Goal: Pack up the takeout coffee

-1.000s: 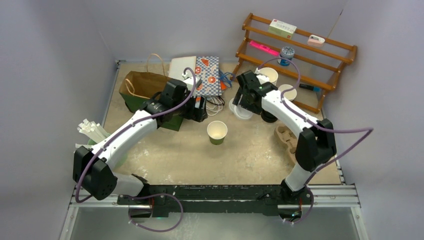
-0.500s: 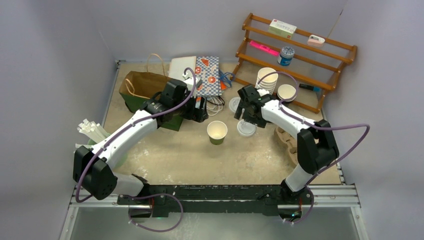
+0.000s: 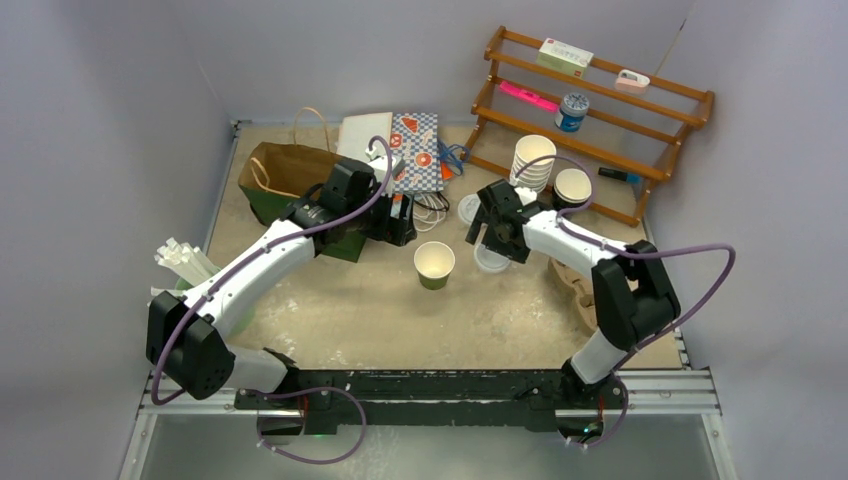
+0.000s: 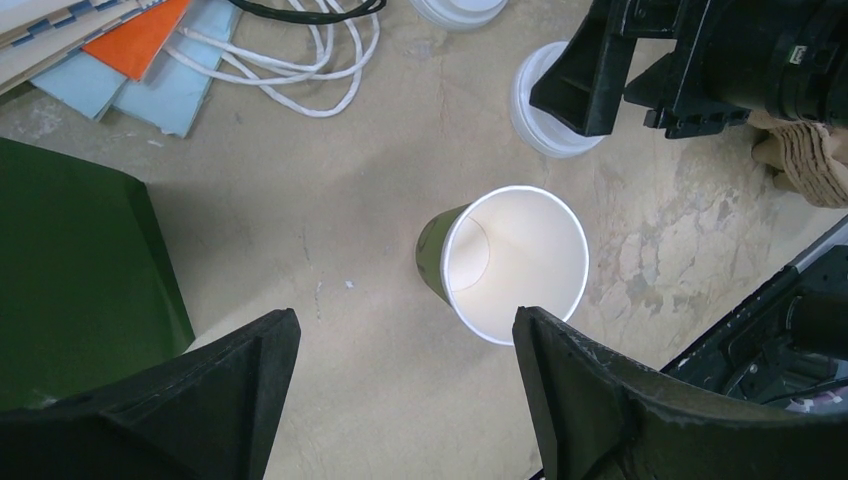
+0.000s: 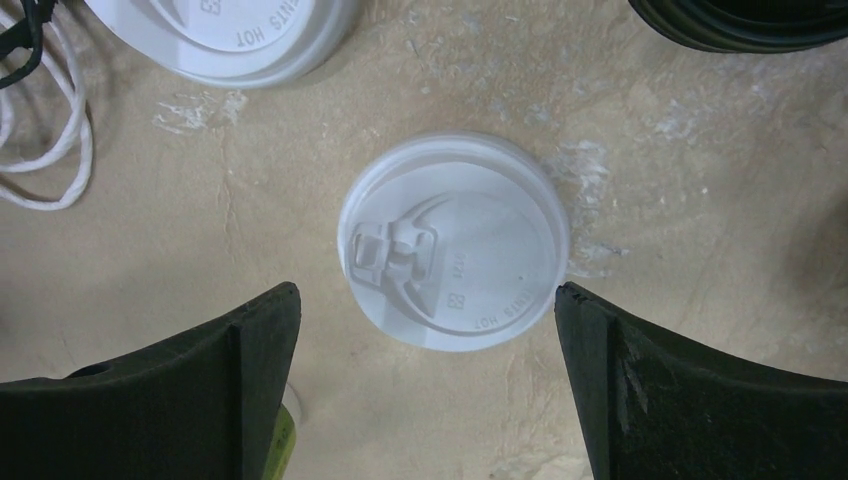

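The takeout coffee cup (image 3: 434,264) stands upright mid-table, olive-green outside, white inside, with no lid on it and nothing inside (image 4: 515,262). A loose white lid (image 3: 492,259) lies flat on the table just right of it. My right gripper (image 3: 491,238) hovers over that lid (image 5: 455,255), open, with both fingers wide of the lid's rim and nothing held (image 5: 428,295). My left gripper (image 3: 400,222) is open and empty (image 4: 405,330), above bare table behind and left of the cup.
A dark green paper bag (image 3: 285,168), brown inside, and a patterned bag (image 3: 417,150) sit at the back left. Another white lid (image 5: 230,35) lies behind. Stacked white cups (image 3: 533,158) and a wooden rack (image 3: 600,105) stand back right, a cardboard carrier (image 3: 572,282) right.
My right gripper has come forward from the lids near the back; its jaws have spread wider, and a white lid now lies right of the cup. The left arm has not moved.
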Robot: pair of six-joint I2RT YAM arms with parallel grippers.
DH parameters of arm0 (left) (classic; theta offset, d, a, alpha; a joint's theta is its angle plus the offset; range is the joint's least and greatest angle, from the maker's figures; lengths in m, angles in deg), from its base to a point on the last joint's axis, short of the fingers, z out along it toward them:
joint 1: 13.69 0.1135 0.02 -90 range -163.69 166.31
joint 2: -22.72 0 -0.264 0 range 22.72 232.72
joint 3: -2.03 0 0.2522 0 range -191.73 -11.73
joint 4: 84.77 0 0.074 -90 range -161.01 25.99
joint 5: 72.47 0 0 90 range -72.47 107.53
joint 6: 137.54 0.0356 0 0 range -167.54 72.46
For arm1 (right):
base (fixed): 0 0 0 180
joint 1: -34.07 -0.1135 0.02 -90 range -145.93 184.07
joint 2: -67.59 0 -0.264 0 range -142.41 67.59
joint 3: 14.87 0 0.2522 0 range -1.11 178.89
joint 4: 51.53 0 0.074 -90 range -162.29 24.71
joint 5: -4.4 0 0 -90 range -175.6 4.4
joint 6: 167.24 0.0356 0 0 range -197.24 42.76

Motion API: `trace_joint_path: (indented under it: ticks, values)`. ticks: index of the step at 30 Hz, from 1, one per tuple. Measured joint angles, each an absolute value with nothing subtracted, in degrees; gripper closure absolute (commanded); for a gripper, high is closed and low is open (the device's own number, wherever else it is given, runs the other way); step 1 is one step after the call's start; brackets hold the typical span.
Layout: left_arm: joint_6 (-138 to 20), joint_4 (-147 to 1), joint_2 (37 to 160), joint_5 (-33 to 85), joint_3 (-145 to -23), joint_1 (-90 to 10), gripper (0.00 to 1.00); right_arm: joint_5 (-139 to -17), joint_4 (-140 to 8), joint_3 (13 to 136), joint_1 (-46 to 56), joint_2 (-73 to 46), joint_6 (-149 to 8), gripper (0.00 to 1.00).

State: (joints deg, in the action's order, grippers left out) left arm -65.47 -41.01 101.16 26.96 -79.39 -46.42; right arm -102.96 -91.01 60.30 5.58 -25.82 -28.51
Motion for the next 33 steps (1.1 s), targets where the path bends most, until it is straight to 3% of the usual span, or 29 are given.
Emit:
trace_joint_path:
  ticks: [6, 12, 16, 18, 23, 33]
  values:
    - [-65.5, -39.7, 101.2, 26.9, -79.5, -46.4, 0.17, -102.8, -88.2, 60.3, 5.6, -28.3, -28.4, 0.08]
    - [-65.5, -38.9, 101.2, 26.9, -79.6, -46.4, 0.17, -104.0, -89.1, 61.0, 5.6, -29.2, -28.4, 0.06]
    - [-65.5, -38.7, 101.2, 26.7, -79.7, -46.4, 0.17, -104.5, -89.6, 61.2, 5.6, -29.3, -28.5, 0.19]
    - [-65.5, -38.7, 101.2, 26.7, -79.7, -46.4, 0.17, -104.7, -90.2, 61.2, 5.6, -29.1, -28.6, 0.20]
    - [-65.5, -38.7, 101.2, 26.7, -79.7, -46.4, 0.17, -106.2, -92.0, 61.2, 5.6, -27.1, -28.7, 0.02]
    - [-65.5, -38.8, 102.3, 27.4, -80.9, -46.4, 0.17, -107.0, -91.9, 61.2, 5.6, -27.8, -28.6, 0.02]
